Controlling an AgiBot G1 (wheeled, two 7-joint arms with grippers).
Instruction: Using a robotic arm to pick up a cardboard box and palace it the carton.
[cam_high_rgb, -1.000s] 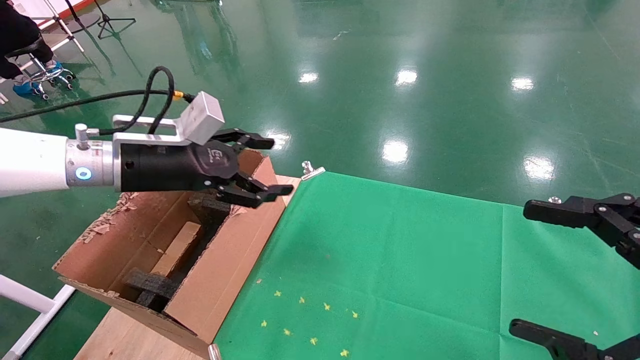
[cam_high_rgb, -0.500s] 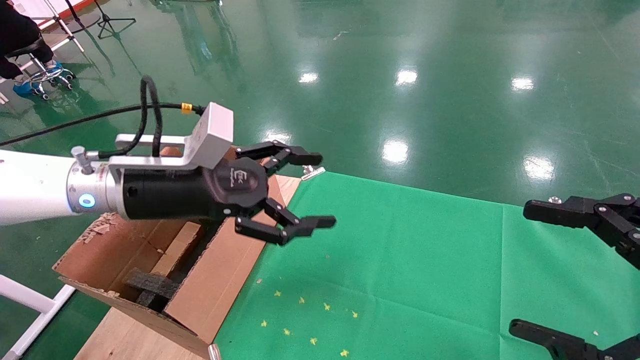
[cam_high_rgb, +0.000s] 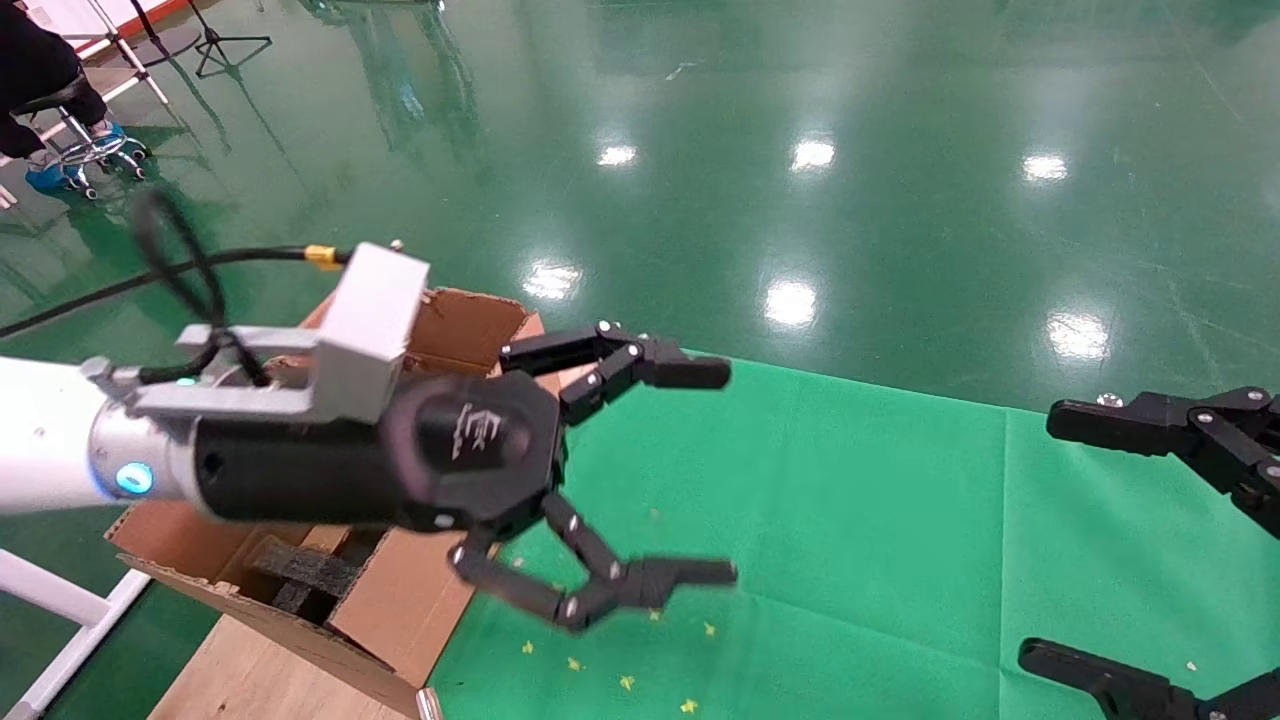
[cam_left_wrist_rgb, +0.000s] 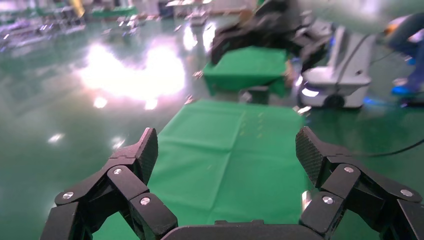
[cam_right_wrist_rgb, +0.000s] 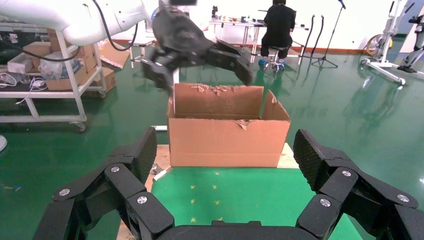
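My left gripper (cam_high_rgb: 715, 472) hangs open and empty above the green cloth, just right of the carton (cam_high_rgb: 400, 590). The left wrist view shows the same gripper (cam_left_wrist_rgb: 227, 150) with only cloth between its fingers. The carton is long, brown and ragged-edged, with black foam pieces (cam_high_rgb: 305, 570) inside. Of the cardboard box only a tan sliver (cam_high_rgb: 328, 538) shows inside the carton; the gripper body hides the rest. The right wrist view shows the carton (cam_right_wrist_rgb: 227, 140) side on, with the left gripper (cam_right_wrist_rgb: 202, 70) above it. My right gripper (cam_high_rgb: 1080, 545) stays open at the table's right edge, also seen as (cam_right_wrist_rgb: 226, 150).
A green cloth (cam_high_rgb: 800, 520) with small yellow marks (cam_high_rgb: 625, 682) covers the table. A bare wooden strip (cam_high_rgb: 250, 680) lies in front of the carton. A shelf trolley (cam_right_wrist_rgb: 50, 65) and a seated person (cam_right_wrist_rgb: 277, 25) are across the green floor.
My left gripper has swung from above the carton out over the green cloth and nearer the camera, its fingers still wide open. The right arm has not moved.
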